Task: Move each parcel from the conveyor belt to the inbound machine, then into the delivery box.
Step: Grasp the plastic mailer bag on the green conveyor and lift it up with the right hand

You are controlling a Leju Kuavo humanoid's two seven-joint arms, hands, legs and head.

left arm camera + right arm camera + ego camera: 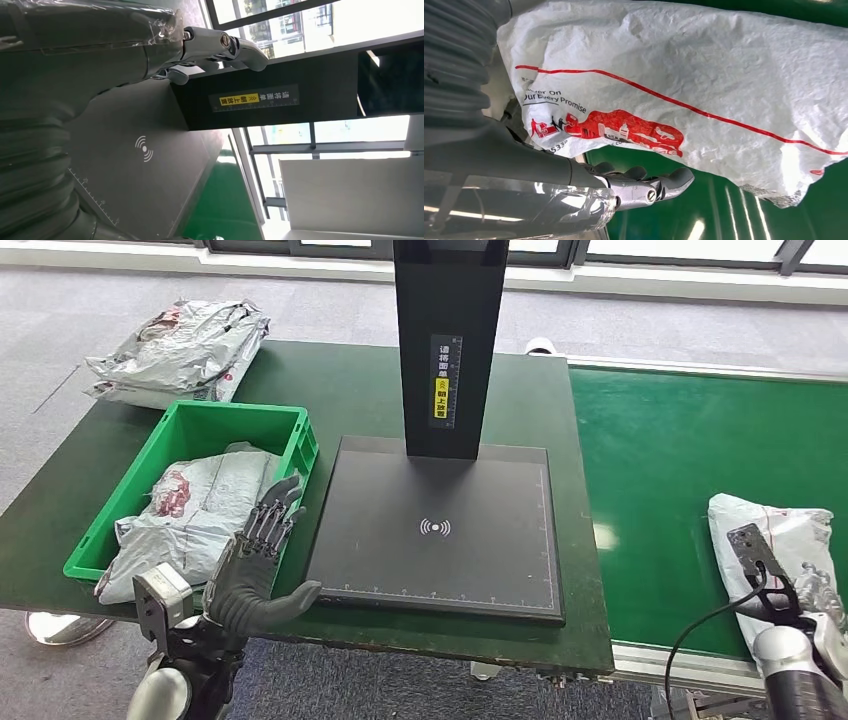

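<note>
A white parcel (775,530) with red print lies on the green conveyor belt (670,450) at the right. My right hand (805,600) is at its near end. In the right wrist view my fingers lie beside the parcel (704,75) with a strip of belt between them. My left hand (255,560) hovers open with fingers spread, between the green delivery box (300,440) and the near left corner of the inbound machine's black plate (440,530). The plate (145,150) is bare.
The machine's black column (450,340) rises at the plate's back. Grey parcels (195,505) lie in the green box, and more grey parcels (180,345) lie on the dark table's far left corner. The table's front edge is close to my left arm.
</note>
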